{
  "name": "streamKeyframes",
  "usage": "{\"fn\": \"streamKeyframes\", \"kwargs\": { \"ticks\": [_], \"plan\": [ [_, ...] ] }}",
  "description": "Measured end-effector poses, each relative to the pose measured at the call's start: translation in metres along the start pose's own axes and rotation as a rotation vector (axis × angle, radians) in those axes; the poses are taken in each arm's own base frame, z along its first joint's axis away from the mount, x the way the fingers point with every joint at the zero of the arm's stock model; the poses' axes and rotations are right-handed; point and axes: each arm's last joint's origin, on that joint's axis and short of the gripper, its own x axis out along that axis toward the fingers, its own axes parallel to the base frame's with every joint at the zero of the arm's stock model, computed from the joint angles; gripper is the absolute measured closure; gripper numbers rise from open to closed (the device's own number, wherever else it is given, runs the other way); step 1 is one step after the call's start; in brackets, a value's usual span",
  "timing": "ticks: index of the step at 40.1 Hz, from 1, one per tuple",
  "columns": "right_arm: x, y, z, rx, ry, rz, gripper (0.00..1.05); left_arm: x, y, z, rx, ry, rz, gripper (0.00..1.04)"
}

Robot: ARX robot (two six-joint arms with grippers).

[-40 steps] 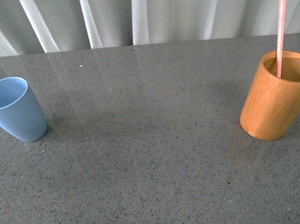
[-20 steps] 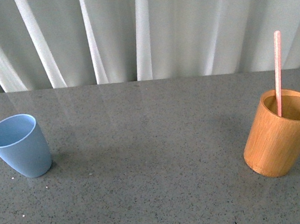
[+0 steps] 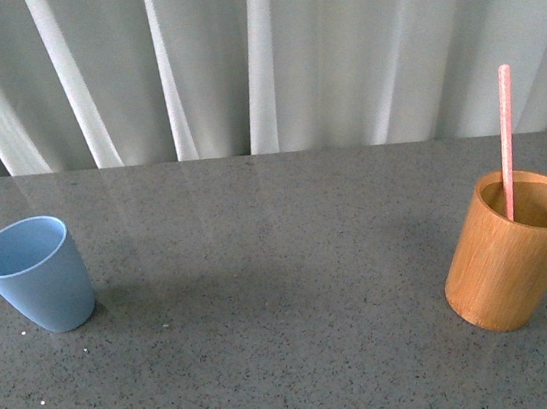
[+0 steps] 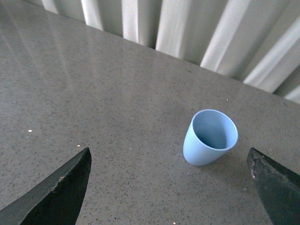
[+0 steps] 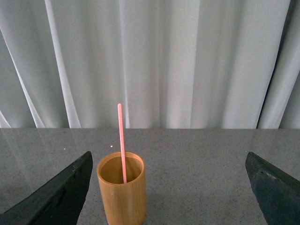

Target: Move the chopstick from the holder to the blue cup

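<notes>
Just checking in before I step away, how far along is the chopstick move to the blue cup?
Done: nothing; the chopstick stands in the holder, the blue cup is empty. In hand: left pincer and right pincer open, holding nothing. Left: grasp, carry, drop.

The chopstick (image 3: 505, 134) is plain pink-red along its length. The holder (image 3: 509, 269) is orange-brown with a fine bamboo-like grain on its wall, and darker brown inside. The cup (image 3: 39, 276) is a smooth, even light blue with no print. The bench (image 3: 273, 356) is mid grey, flecked all over with tiny dark and white specks, with a pale sheen toward its far edge. The curtain (image 3: 284, 52) is white with grey shadow stripes in its folds. The left gripper (image 4: 168, 154) and right gripper (image 5: 168, 157) have matt black fingers (image 4: 58, 194)
</notes>
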Motion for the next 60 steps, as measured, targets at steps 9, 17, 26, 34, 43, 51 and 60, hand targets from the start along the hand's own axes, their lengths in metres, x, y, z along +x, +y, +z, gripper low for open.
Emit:
{"fn": "streamKeyframes", "kwargs": {
  "ticks": [9,17,26,34,43,51,60],
  "plan": [
    [0.000,0.000,0.000,0.000,0.000,0.000,0.10,0.063,-0.027,0.028,0.162,0.314,-0.080,0.07],
    [0.000,0.000,0.000,0.000,0.000,0.000,0.10,0.102,-0.051,0.033,0.242,0.412,-0.100,0.07],
    [0.000,0.000,0.000,0.000,0.000,0.000,0.10,0.142,-0.066,0.016,0.293,0.487,-0.048,0.07],
    [0.000,0.000,0.000,0.000,0.000,0.000,0.10,0.163,-0.071,0.009,0.304,0.510,-0.026,0.07],
    [0.000,0.000,0.000,0.000,0.000,0.000,0.10,0.179,-0.076,0.008,0.308,0.509,-0.009,0.07],
    [0.000,0.000,0.000,0.000,0.000,0.000,0.10,0.192,-0.073,0.005,0.302,0.525,0.013,0.07],
    [0.000,0.000,0.000,0.000,0.000,0.000,0.10,0.209,-0.067,-0.009,0.301,0.559,0.049,0.07]
  ]
}}
